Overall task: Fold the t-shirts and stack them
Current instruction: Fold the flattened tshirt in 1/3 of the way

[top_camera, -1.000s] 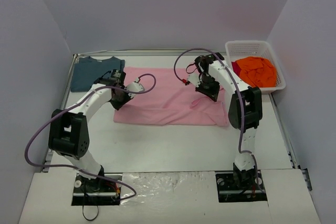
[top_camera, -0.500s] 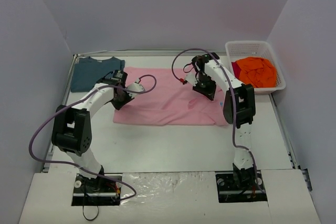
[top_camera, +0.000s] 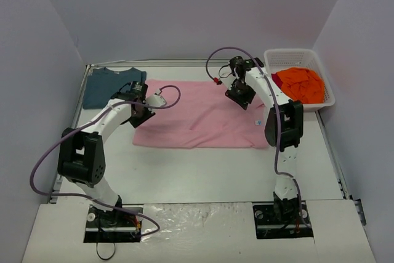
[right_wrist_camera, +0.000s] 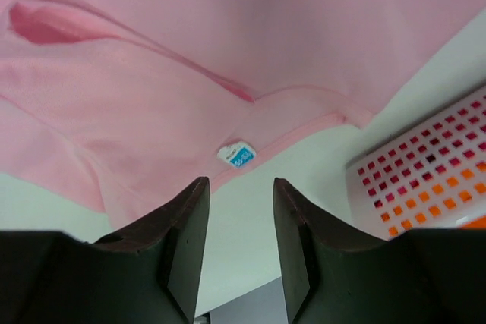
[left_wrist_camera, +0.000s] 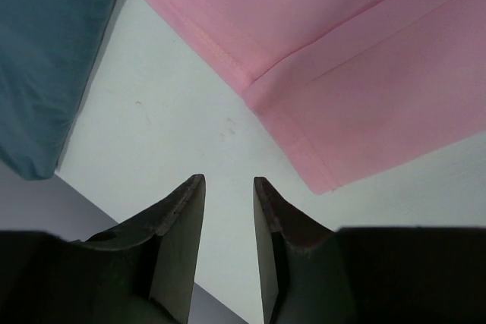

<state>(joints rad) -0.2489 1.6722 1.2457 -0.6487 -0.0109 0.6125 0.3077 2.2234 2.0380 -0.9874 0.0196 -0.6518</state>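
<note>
The light pink t-shirt (top_camera: 203, 115) lies spread flat mid-table. The left wrist view shows its near left corner (left_wrist_camera: 357, 58), the right wrist view its collar edge and blue label (right_wrist_camera: 240, 155). The dark teal-blue t-shirt (top_camera: 108, 84) lies folded at the back left and shows in the left wrist view (left_wrist_camera: 38, 66). The orange t-shirt (top_camera: 300, 83) sits crumpled in the basket. My left gripper (top_camera: 138, 117) (left_wrist_camera: 228, 187) is open and empty over bare table beside the pink shirt's left edge. My right gripper (top_camera: 240, 95) (right_wrist_camera: 239, 187) is open and empty above the pink shirt's far right edge.
A white mesh basket (top_camera: 326, 78) stands at the back right, and its wall shows in the right wrist view (right_wrist_camera: 425, 180). White walls close in the left, back and right. Bare table lies in front of the pink shirt.
My right gripper has moved back toward the far edge of the pink shirt, and the small raised fold under it now lies flat. My left gripper has shifted slightly left and back.
</note>
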